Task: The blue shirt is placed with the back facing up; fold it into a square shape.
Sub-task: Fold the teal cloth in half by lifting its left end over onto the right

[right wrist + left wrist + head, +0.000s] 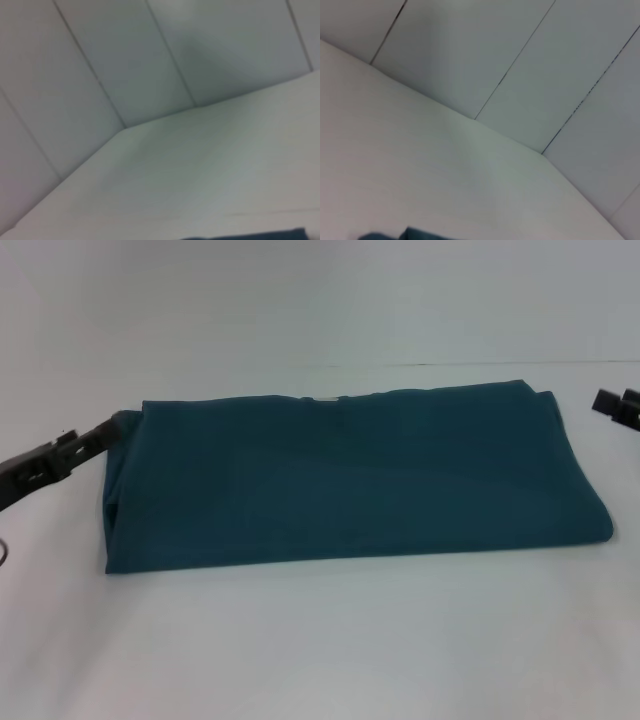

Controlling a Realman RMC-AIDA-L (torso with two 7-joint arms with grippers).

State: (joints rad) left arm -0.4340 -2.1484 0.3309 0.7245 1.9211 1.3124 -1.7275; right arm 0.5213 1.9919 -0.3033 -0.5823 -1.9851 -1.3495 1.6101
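The blue shirt (350, 475) lies on the white table (320, 640), folded into a long flat rectangle with its plain side up. My left gripper (112, 427) reaches in from the left and hovers above the shirt's far left corner. My right gripper (617, 406) hangs near the right edge of the head view, a little apart from the shirt's far right corner, open with nothing in it. A sliver of the shirt (415, 234) shows in the left wrist view. The right wrist view also catches a strip of the shirt (270, 235).
White panelled walls (520, 60) stand behind the table. Bare table surface surrounds the shirt in front and to both sides.
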